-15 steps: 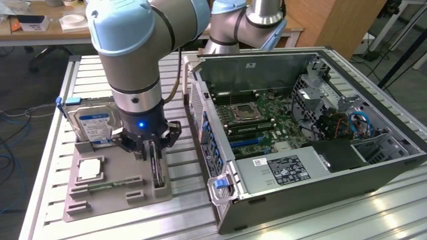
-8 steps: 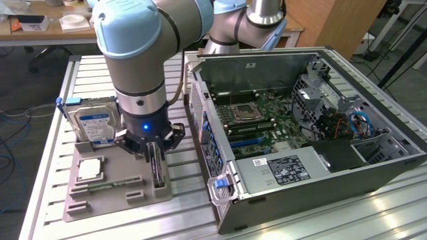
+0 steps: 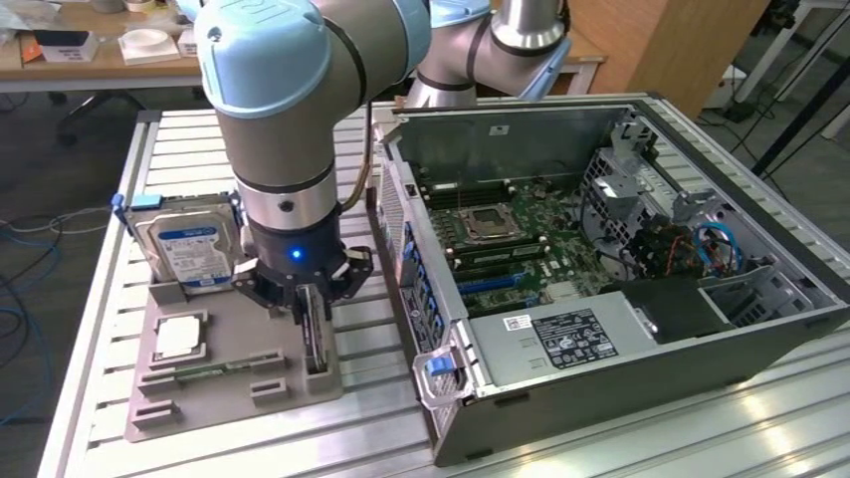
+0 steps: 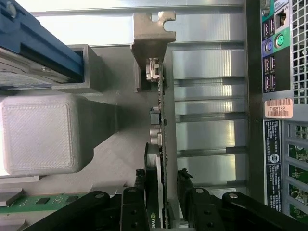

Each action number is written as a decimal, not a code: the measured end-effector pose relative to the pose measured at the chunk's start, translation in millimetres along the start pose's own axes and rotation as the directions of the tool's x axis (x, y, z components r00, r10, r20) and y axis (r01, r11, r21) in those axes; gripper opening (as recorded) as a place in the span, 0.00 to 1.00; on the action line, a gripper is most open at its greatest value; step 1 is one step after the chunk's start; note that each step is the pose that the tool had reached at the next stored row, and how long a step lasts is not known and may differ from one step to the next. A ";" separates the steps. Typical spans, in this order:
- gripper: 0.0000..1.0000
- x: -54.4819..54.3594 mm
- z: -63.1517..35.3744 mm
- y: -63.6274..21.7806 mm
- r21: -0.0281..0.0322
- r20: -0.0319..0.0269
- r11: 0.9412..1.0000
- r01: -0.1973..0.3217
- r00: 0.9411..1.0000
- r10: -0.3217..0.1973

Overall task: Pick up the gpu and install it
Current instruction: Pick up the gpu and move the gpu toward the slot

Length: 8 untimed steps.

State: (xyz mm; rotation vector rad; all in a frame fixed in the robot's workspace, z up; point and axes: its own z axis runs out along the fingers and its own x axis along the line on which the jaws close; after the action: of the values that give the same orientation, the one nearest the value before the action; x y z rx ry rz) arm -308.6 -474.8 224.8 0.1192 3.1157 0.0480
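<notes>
1. The ribbed aluminium desk point(image 3: 94, 299) carries two containers: a grey printed holder point(image 3: 226, 393) at the exterior view's left and an open computer case point(image 3: 743, 329) at its right.
2. Holder contents, from its left:
   - A hard drive point(image 3: 186, 249) with a blue-white label stands upright in the rear slot.
   - A square processor point(image 3: 179, 337) lies flat in a recess in front of the drive.
   - A narrow green memory stick point(image 3: 206, 372) lies along a low slot nearer the front.
3. The gpu point(image 3: 315, 349) stands on edge in a narrow slot at the holder's right side, just beside the case. In the wrist view the gpu point(image 4: 163, 120) appears edge-on. Its silver bracket point(image 4: 151, 33) is at the end away from my hand, and the card sits in the holder.
4. My hand point(image 3: 309, 314) points straight down over the gpu.
   - It is partly spread point(image 4: 162, 175), with one of the fingers point(image 4: 185, 192) on each side of the card.
   - A thin gap shows beside one finger, so I am straddling the card and not pinching it.
5. The case lies with its open face up. It holds a green motherboard point(image 3: 531, 229), a labelled power supply point(image 3: 564, 339) at the near corner, and blue cables point(image 3: 718, 249) toward the right.
</notes>
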 end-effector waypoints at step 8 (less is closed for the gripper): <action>0.31 -0.1 0.0 0.0 0.000 0.000 1.000 0.000 1.000 0.000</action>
State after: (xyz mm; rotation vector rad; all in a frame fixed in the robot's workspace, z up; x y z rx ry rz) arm -308.5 -474.8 224.9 0.1192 3.1159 0.0479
